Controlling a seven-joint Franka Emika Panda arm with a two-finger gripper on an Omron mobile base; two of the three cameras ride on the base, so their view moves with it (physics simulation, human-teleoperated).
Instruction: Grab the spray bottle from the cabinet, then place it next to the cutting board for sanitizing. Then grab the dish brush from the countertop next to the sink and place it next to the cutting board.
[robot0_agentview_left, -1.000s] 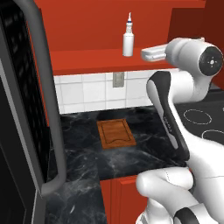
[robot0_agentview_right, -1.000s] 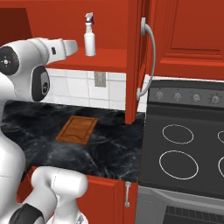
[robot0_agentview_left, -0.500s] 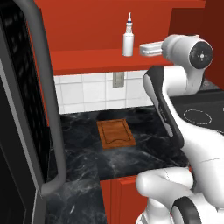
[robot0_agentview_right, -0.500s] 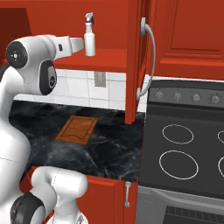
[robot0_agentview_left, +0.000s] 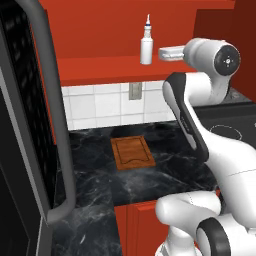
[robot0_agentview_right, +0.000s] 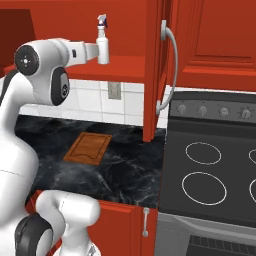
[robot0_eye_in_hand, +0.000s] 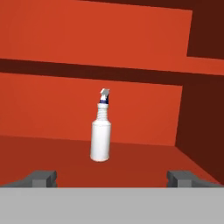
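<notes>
Spray bottle (robot0_eye_in_hand: 101, 135): upright on the cabinet (robot0_agentview_left: 100, 67) shelf, directly above the cutting board (robot0_agentview_left: 132, 152) on the worktop (robot0_agentview_right: 120, 165). End effector (robot0_eye_in_hand: 111, 178): level with the bottle, fingers spread wide, nothing held; probably lined up to close around the body.

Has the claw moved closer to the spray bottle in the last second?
Yes. The claw has advanced toward the spray bottle, which stands unmoved on the cabinet shelf; the claw is open, not yet touching.
</notes>
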